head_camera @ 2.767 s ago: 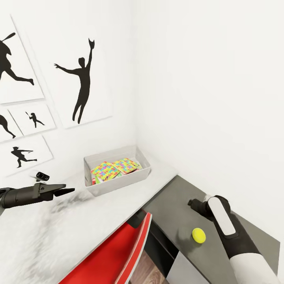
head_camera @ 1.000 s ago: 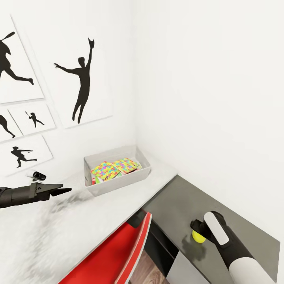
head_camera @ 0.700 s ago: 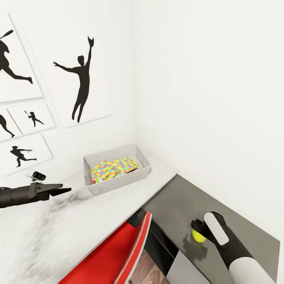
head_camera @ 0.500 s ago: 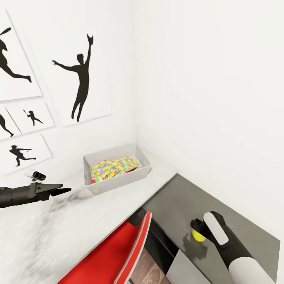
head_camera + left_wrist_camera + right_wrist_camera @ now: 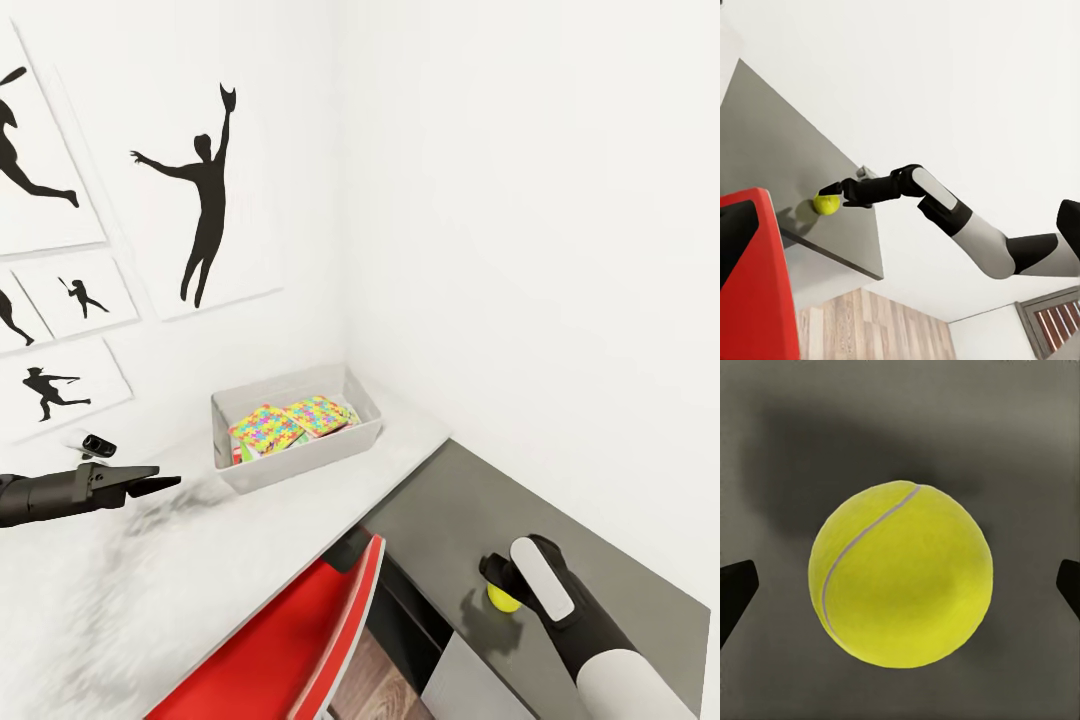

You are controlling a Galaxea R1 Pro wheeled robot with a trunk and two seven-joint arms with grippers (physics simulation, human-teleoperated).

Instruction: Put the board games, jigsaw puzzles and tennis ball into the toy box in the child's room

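1. White walls of the child's room (image 5: 520, 200) met in a corner behind the toy box, with black baseball-player silhouette pictures (image 5: 205, 190) hung above and to the left of it.
2. Pale bench (image 5: 150, 580) carried the toy box at its far end, against the corner; adjoined a lower dark grey section (image 5: 470, 510) to the right of the toy box and nearer the camera.
3. Red chair (image 5: 290, 650) stood in front of the toy box, tucked against the bench edge beside the dark section.
4. Toy box (image 5: 300, 455), light grey and lidless, held two jigsaw puzzles (image 5: 285, 422) lying flat and overlapping inside; edges of other printed boxes showed beneath them, too hidden to name.
5. Right gripper (image 5: 497, 585) reached down over the dark section, well right of the toy box, jaws apart on either side of the ball, their tips at the far edges of the right wrist view and clear of it.
6. Left gripper (image 5: 165, 484) hovered above the pale bench, left of the toy box and apart from it, pointing toward it; jaws stood wide open and held nothing.
7. Tennis ball (image 5: 900, 574), yellow-green with a pale seam, lay on the dark section between the right jaws, well apart from the toy box; seen likewise in the left wrist view (image 5: 826, 203).
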